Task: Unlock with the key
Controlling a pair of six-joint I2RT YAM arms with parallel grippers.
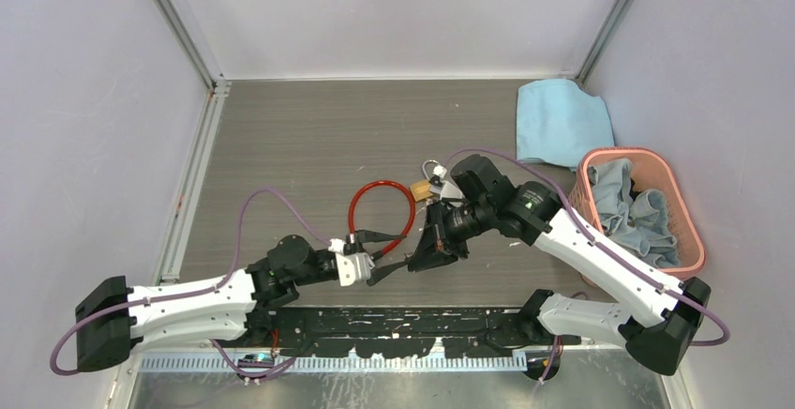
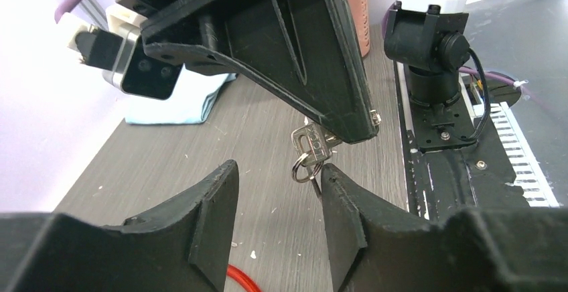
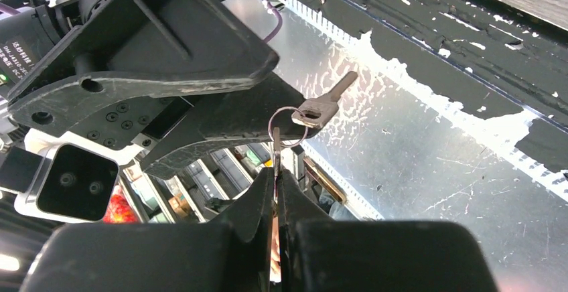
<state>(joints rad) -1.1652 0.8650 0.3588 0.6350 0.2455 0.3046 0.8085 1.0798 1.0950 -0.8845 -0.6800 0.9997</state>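
The key (image 3: 320, 109) is a small silvery bunch on a ring. My right gripper (image 3: 276, 173) is shut on one key held edge-on, and a second key dangles from the ring. In the left wrist view the key (image 2: 310, 150) hangs under the right gripper's black fingers (image 2: 315, 71). My left gripper (image 2: 278, 168) is open just below, its right finger (image 2: 338, 198) close beside the ring. Seen from above, the left gripper (image 1: 389, 259) and right gripper (image 1: 433, 248) meet tip to tip. The brass padlock (image 1: 421, 189) lies behind them, beside the red cable loop (image 1: 380, 210).
A blue cloth (image 1: 558, 120) lies at the back right. A pink basket (image 1: 647, 154) holding cloths stands at the right edge. The black mounting rail (image 1: 394, 320) runs along the near edge. A piece of the red cable (image 2: 241, 280) lies under the left gripper.
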